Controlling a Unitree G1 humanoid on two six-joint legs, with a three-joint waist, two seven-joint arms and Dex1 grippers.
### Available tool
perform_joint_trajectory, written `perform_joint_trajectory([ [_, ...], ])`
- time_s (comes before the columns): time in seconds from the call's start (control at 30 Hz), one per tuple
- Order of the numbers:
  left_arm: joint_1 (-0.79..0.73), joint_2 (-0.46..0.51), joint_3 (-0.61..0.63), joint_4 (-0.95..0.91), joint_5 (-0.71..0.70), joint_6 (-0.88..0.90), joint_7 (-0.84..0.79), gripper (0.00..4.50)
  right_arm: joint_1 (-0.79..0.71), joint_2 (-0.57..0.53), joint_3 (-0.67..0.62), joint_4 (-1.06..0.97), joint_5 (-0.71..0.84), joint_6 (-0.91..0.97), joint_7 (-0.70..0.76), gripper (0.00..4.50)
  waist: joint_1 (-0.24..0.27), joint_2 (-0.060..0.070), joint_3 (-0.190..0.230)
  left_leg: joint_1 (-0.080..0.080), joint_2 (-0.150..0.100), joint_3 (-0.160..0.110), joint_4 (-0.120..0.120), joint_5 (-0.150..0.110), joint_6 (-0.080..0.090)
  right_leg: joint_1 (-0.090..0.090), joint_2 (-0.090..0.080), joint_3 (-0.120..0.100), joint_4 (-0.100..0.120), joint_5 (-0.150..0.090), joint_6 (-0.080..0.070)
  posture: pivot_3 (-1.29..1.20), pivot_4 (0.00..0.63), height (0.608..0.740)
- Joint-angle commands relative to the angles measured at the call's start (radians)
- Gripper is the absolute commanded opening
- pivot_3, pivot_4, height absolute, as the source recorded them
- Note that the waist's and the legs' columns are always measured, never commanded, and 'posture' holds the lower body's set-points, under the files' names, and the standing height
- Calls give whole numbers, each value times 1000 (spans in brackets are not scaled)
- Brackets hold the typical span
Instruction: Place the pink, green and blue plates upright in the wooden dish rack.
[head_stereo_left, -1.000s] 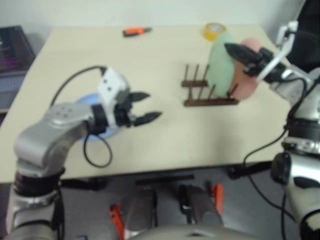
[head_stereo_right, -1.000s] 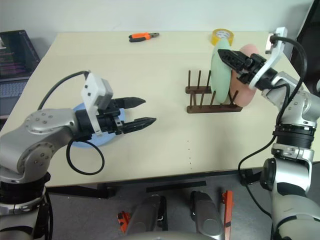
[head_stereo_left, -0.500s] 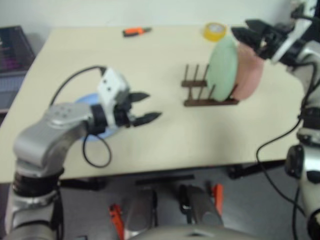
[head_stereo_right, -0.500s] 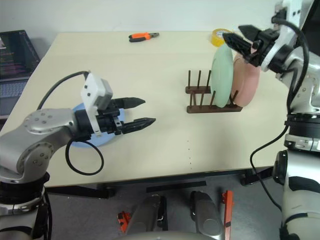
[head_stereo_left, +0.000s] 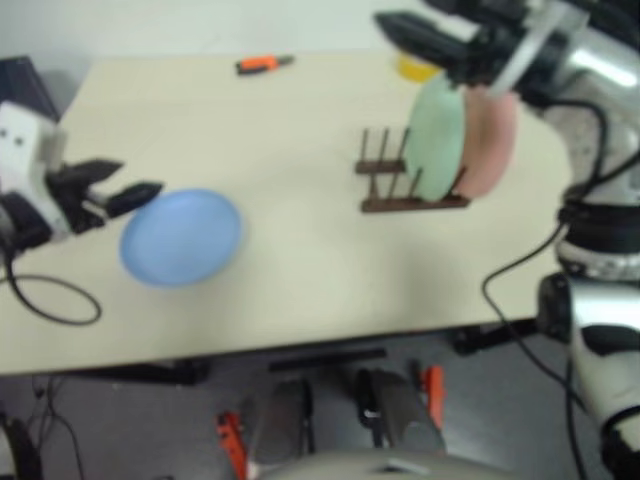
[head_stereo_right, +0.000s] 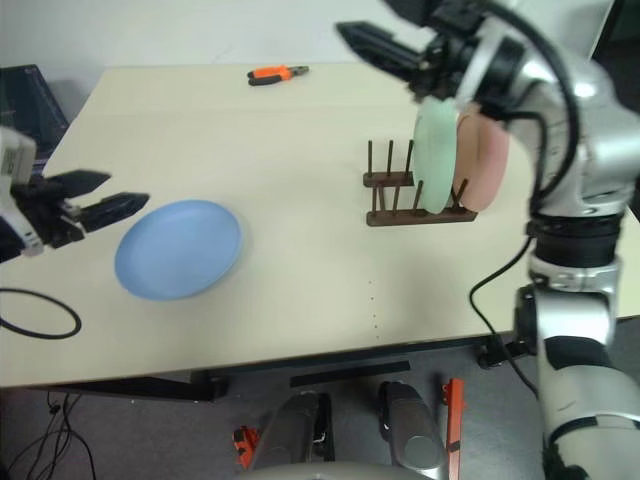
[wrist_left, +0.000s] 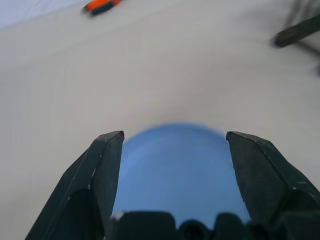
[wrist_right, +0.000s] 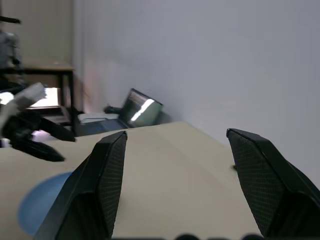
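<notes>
Green plate (head_stereo_right: 437, 155) and pink plate (head_stereo_right: 483, 160) upright in wooden dish rack (head_stereo_right: 405, 200); blue plate (head_stereo_right: 178, 248) flat on the table.

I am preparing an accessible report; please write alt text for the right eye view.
A blue plate lies flat on a beige table, with the open left gripper just beside it. Farther right, a green plate and a pink plate stand upright in a wooden rack, the open right gripper raised above them.

The blue plate (head_stereo_right: 179, 248) looks smooth and matt, as do the green plate (head_stereo_right: 436, 157) and pink plate (head_stereo_right: 482, 160) in the dark wooden dish rack (head_stereo_right: 415, 190). Around the rack, the table (head_stereo_right: 300, 150) looks smooth, matt beige.
</notes>
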Motion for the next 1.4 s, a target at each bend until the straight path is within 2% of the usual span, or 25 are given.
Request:
perform_joint_trajectory([
  [0.03,24,-15,71,74,25,-38,20,3626,10,29,20,-40,-3,0,-25,3432,5,0,0,0,0,0,0,0,0,0,0,0,0,0,0,0,150,740],
  [0.13,58,-31,72,148,45,-51,26,3626,26,52,41,-46,-8,8,-41,3432,9,-1,0,-3,-1,0,0,0,0,-2,-2,0,-1,0,0,0,150,740],
  [0.37,68,-114,-17,219,75,-39,58,3626,57,55,71,-82,-11,28,-51,3432,13,-1,0,-7,-1,0,0,0,0,-7,-3,-1,0,1,-1,0,150,740],
  [0.73,18,-255,-99,211,96,21,165,3626,80,49,101,-112,-30,47,-60,3432,26,0,-2,-6,-1,0,0,0,0,-7,-3,-1,1,3,-4,0,150,740],
  [0.83,9,-273,-89,194,94,34,192,2991,86,47,106,-115,-40,54,-58,3475,28,0,-3,-6,-1,0,1,0,-1,-6,-3,-1,1,2,-2,0,150,740],
  [1.07,-35,-259,-45,125,69,52,217,562,113,30,154,-121,-73,55,-35,3475,27,0,-3,-6,-1,1,1,0,-1,-6,-3,-1,0,2,-3,0,150,740],
  [1.13,-75,-259,-32,101,50,72,232,30,127,7,203,-116,-123,24,-11,3475,27,-1,-3,-6,-1,0,1,0,-1,-6,-3,-1,0,3,-2,0,150,740],
  [1.27,-196,-274,-27,49,20,117,285,30,153,-51,353,-78,-289,-101,38,3475,27,-2,-4,-7,-1,0,2,0,-1,-5,-3,-2,0,3,-1,0,150,740],
  [1.4,-357,-286,-121,0,54,139,348,30,147,-16,443,-28,-385,-227,74,3475,26,-2,-4,-7,-1,1,2,0,-1,-5,-2,-2,0,4,0,0,150,740],
])
